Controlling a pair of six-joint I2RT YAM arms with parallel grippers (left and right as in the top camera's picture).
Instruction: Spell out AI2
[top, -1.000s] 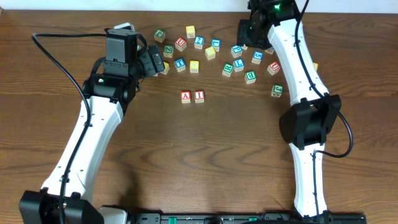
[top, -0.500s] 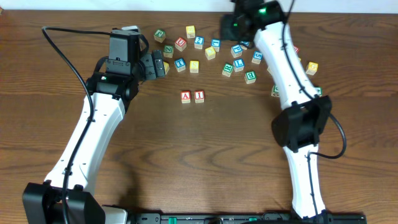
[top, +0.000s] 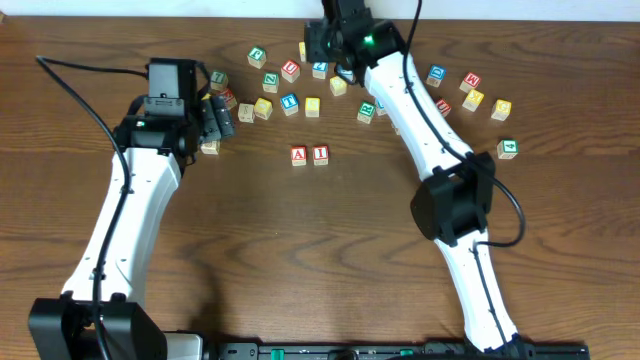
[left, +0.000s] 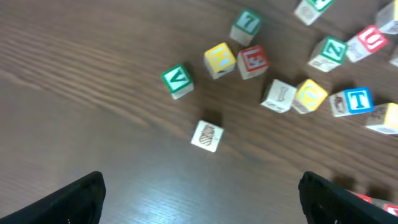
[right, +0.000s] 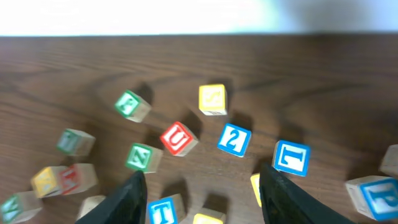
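Note:
The red A block (top: 298, 155) and red I block (top: 320, 154) stand side by side mid-table. The blue 2 block (right: 234, 140) lies among loose blocks at the back, between the red U block (right: 178, 138) and a blue block (right: 291, 157); in the overhead view it is mostly in sight, just beside my right gripper (top: 325, 42). My right gripper (right: 202, 199) is open and empty, hovering above these blocks. My left gripper (top: 213, 118) is open and empty (left: 205, 202), over bare wood near a plain block (left: 207, 135).
Loose letter blocks spread along the back: green V (left: 176, 81), yellow (left: 219, 60), red E (left: 252, 61), green Z (right: 142, 157), blue T (right: 165, 210). More blocks lie at the right (top: 473, 99), with a green one (top: 508, 148). The table's far edge (right: 199, 31) is close.
My right arm has swung left from the right-hand blocks to above the U and 2 blocks. My left arm has moved left, away from the middle blocks.

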